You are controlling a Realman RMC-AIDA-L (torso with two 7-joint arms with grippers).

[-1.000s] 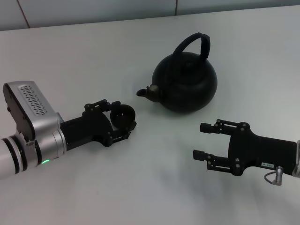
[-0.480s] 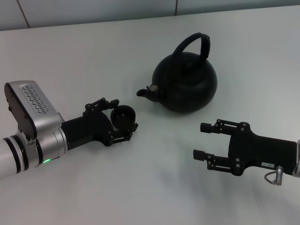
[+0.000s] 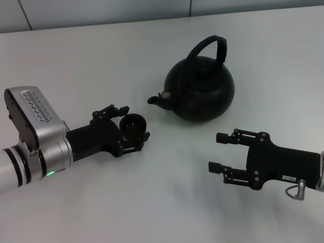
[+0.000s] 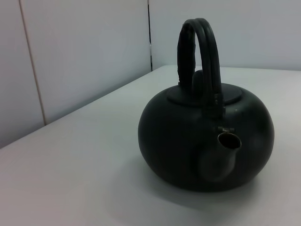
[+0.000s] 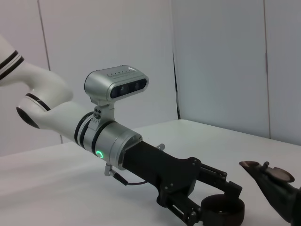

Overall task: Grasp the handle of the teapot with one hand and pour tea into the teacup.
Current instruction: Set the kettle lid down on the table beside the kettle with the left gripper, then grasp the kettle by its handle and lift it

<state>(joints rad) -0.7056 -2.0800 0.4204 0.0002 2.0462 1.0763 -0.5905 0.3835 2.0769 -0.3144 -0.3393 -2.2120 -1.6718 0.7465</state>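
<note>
**Left hand grips the teacup; teapot sits untouched beyond**

Nearest, at the right, the right hand (image 3: 218,152) hovers low over the white surface (image 3: 101,66) with its two fingers spread wide and nothing between them. It points leftward and lies well apart from the pot.

At the left, a little farther off, the left hand (image 3: 132,130) reaches in from the left edge on its silver and black arm. Its fingers are pinching the teacup (image 3: 132,125), a small round black bowl held upright with its open mouth upward. The right wrist view shows the same grip from the side: the cup (image 5: 222,209) sits low between the black fingers, close to the surface, though whether it touches cannot be told.

Farther back, near the middle, the teapot (image 3: 200,92) rests on the surface, round and matte black. Its short spout (image 3: 161,99) points left and toward the near side, just beyond the teacup but apart from it. The handle (image 3: 210,46) arches upright over the small lid, and neither hand touches it. In the left wrist view the teapot (image 4: 188,141) fills the scene, spout (image 4: 225,153) facing the camera, handle (image 4: 200,56) upright.
</note>
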